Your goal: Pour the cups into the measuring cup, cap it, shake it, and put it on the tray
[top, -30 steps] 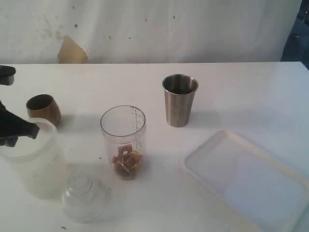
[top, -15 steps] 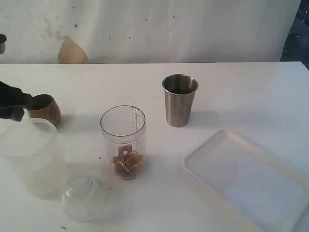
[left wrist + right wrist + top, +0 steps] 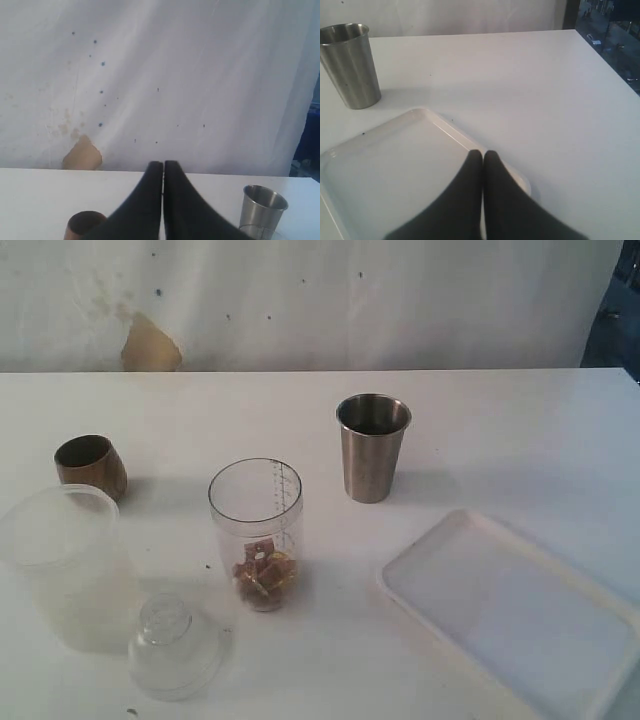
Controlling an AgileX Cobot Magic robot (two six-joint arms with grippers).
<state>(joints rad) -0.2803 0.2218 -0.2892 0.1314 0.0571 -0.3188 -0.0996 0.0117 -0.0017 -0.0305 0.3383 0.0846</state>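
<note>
The clear measuring cup [image 3: 256, 533] stands upright mid-table with brown and yellow pieces in its base. The small brown wooden cup [image 3: 91, 466] sits at the far left, also seen in the left wrist view [image 3: 84, 225]. The frosted plastic cup [image 3: 63, 565] stands in front of it. The white tray [image 3: 510, 610] lies at the right front. Neither gripper shows in the exterior view. My left gripper [image 3: 163, 164] is shut and empty, raised above the table. My right gripper [image 3: 483, 153] is shut and empty over the tray's [image 3: 395, 165] corner.
A clear domed lid [image 3: 175, 645] rests on the table in front of the measuring cup, beside the frosted cup. A steel tumbler [image 3: 373, 446] stands behind the tray, also visible in both wrist views [image 3: 262, 210] [image 3: 351, 65]. A white cloth backdrop hangs behind the table.
My left arm was over the frosted cup at the left edge; it has drawn back and left the exterior view. The objects on the table have not moved.
</note>
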